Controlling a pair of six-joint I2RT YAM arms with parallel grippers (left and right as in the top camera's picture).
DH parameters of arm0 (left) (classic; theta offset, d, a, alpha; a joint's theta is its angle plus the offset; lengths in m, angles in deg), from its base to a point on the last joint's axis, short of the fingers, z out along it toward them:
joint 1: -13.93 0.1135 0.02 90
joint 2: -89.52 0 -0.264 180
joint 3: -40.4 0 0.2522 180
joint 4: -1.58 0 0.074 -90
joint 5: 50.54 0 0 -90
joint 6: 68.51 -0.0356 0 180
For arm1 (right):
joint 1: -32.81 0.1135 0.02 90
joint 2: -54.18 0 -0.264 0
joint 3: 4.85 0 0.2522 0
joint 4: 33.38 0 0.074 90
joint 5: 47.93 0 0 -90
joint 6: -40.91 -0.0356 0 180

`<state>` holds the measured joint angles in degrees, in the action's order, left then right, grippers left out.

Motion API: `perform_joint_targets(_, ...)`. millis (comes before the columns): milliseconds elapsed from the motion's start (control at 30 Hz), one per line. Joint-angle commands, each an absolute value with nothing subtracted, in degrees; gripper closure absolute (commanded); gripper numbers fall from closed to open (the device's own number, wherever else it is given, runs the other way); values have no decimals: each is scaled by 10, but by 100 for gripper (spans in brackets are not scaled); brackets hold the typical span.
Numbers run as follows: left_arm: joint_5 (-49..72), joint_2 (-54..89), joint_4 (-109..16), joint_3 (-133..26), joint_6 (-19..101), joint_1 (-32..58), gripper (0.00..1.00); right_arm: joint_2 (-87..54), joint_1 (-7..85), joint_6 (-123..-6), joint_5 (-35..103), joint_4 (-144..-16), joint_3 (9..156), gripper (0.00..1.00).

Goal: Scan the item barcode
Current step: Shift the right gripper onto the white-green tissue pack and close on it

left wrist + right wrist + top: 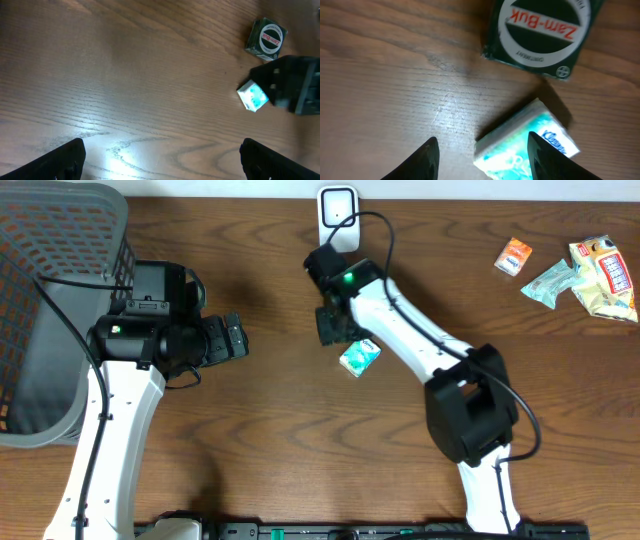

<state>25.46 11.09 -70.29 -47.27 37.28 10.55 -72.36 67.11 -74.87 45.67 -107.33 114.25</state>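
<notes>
At mid-table: right claw low over the teal packet

Mid-table, on the near side of the white scanner (338,215) that sits at the far edge, the right gripper (484,145) points down at the wood. Its 2 fingers (426,160) stand partly apart and are clamped on nothing. The teal-and-white packet (520,147) lies flat on the table (300,440), skewed to the grain. In the wrist view, 1 end of it runs behind the right-hand finger. The other finger is clear of it, with bare wood showing in the gap. A green Zam-Buk box (540,30) lies just beyond the packet, near it but not touching.

The left gripper (162,155) hovers to the left, well apart from the packet, with its 2 fingers spread wide and nothing between them. Its camera takes in the packet, the box and the dark body of the right gripper at the right of its view.

A grey basket (60,310) stands at the left edge beside the left arm. 3 snack items lie at the far right corner: an orange packet (515,256), a pale green wrapper (548,283) and a yellowish bag (605,277).
</notes>
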Motion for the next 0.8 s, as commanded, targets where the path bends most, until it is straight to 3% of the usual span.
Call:
perform_joint_targets(0,258,111,-704,-475,367,109,2,-758,688,-781,530,-1076,1141,49)
perform_joint_targets(767,258,111,-704,-475,367,109,2,-802,692,-784,617,-1149,1167,46)
